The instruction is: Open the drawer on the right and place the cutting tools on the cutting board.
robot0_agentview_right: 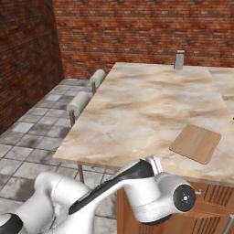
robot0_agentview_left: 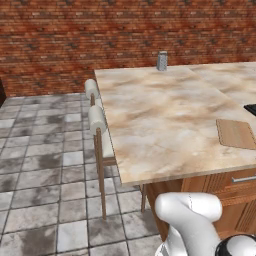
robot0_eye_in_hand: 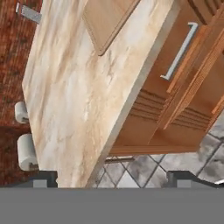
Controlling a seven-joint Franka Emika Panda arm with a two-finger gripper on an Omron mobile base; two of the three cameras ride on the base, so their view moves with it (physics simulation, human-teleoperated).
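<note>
The gripper point(robot0_eye_in_hand: 111, 178) is held wide open, empty. The drawer point(robot0_eye_in_hand: 177, 65) sits shut at 2 o'clock in the hand view, the cutting board point(robot0_eye_in_hand: 107, 19) at 12. The drawer handle point(robot0_eye_in_hand: 179, 51) could be missed if approached off-line.

Base views flank counter point(robot0_agentview_left: 165, 120); hand view close.
</note>
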